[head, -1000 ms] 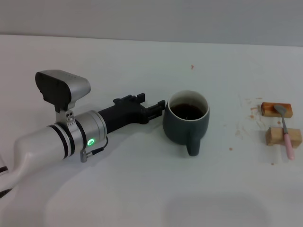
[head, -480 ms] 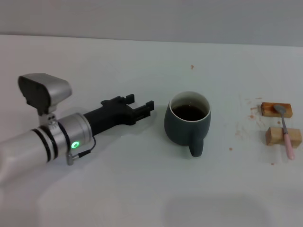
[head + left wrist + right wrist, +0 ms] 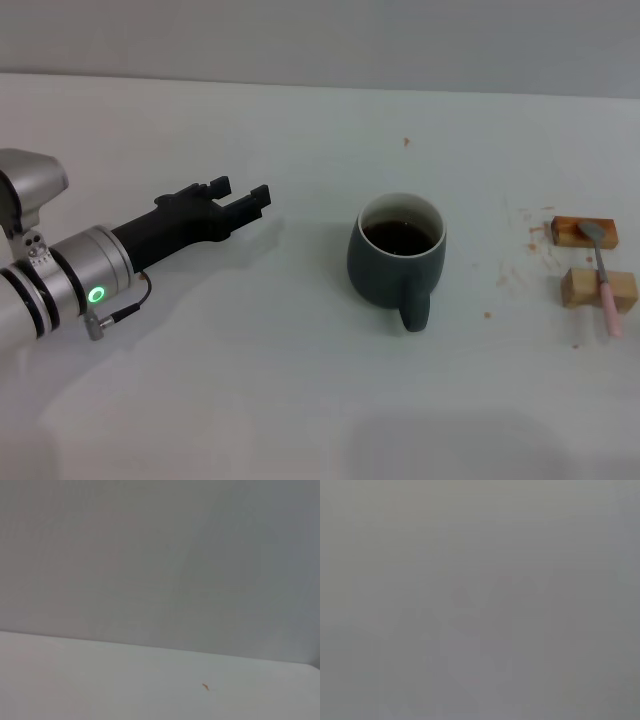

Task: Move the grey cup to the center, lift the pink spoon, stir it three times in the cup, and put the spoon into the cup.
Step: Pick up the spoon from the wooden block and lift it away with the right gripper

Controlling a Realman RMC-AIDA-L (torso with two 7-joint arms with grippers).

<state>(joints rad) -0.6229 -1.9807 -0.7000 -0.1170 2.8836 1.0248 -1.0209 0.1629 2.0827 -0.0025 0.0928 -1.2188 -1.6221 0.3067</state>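
The grey cup [image 3: 396,260] stands upright near the middle of the white table, handle toward me, with dark brown liquid inside. The pink spoon [image 3: 604,278] lies at the far right across two tan wooden blocks, its metal bowl on the farther block. My left gripper [image 3: 240,197] is open and empty, low over the table, well to the left of the cup and apart from it. The right gripper is out of view. The left wrist view shows only the table's far edge and the wall. The right wrist view shows only plain grey.
Two tan wooden blocks [image 3: 584,232] [image 3: 580,288] sit at the right under the spoon. Small brown stains [image 3: 519,262] dot the table between cup and blocks, and one speck [image 3: 406,141] lies farther back. A grey wall runs behind the table.
My left arm has drawn back to the left, away from the cup. Its gripper was touching the cup's left side one second ago and is now clear of it. The cup stays put.
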